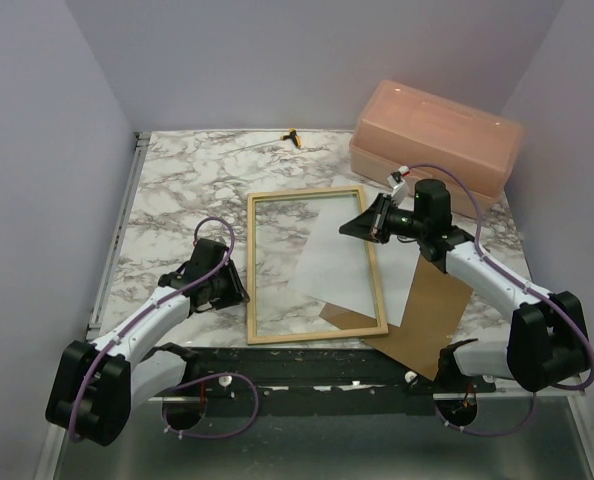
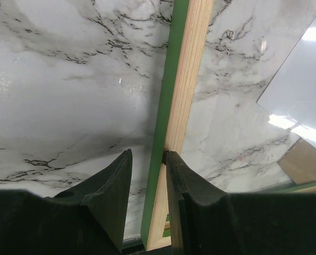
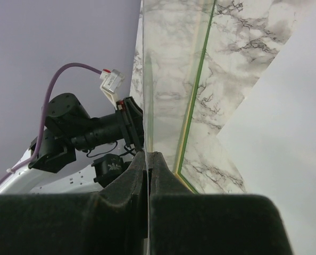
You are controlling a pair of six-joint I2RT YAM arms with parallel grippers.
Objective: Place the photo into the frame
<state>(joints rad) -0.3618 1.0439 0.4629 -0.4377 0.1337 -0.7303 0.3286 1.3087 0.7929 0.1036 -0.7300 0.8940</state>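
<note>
The frame [image 1: 313, 334] lies flat mid-table with its bare wood back up. The white photo [image 1: 337, 255] lies askew under its right rail. My left gripper [image 1: 234, 286] stands open astride the left rail [image 2: 187, 79]. One fingertip [image 2: 169, 159] touches the wood, and the other stands clear of the green side. My right gripper [image 1: 349, 227] hovers over the right rail, shut on the edge of a thin clear sheet [image 3: 168, 79]. The sheet is seen almost edge-on and slopes toward the green left rail [image 3: 193, 106]. Past it lies the photo [image 3: 285, 133].
A brown backing panel [image 1: 432, 320] lies at the front right, partly under the frame's corner and the photo. A peach plastic box [image 1: 437, 135] stands at the back right. A small yellow object [image 1: 294, 137] lies by the back wall.
</note>
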